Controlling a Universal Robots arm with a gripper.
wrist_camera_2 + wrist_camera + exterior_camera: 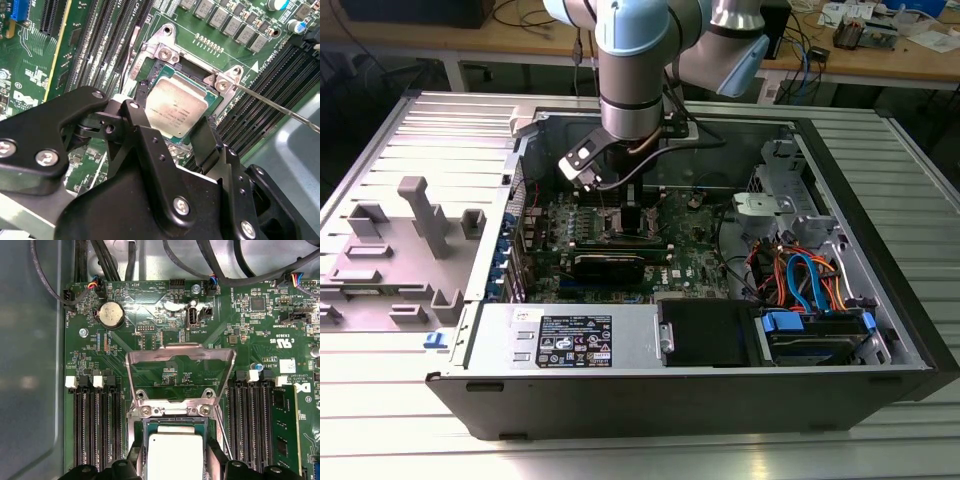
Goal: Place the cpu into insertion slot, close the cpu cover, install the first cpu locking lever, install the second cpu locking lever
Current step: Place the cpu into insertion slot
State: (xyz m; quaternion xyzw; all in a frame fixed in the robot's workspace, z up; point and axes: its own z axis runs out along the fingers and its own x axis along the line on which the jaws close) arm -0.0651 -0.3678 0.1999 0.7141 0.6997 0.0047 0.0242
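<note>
The cpu (pixel 177 112) is showing a silvery-grey top, the cpu cover (pixel 180 351) is gleaming silver, the board (pixel 150 315) is looking green, and the claw (pixel 168 119) is showing black.

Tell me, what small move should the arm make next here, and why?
Probably a short lift straight up, leaving the cpu behind. The cpu looks seated flat in the slot, the gripper straddles it, and the cover stands open at the slot's edge. The cover likely could not fold down with the gripper in its way.
</note>
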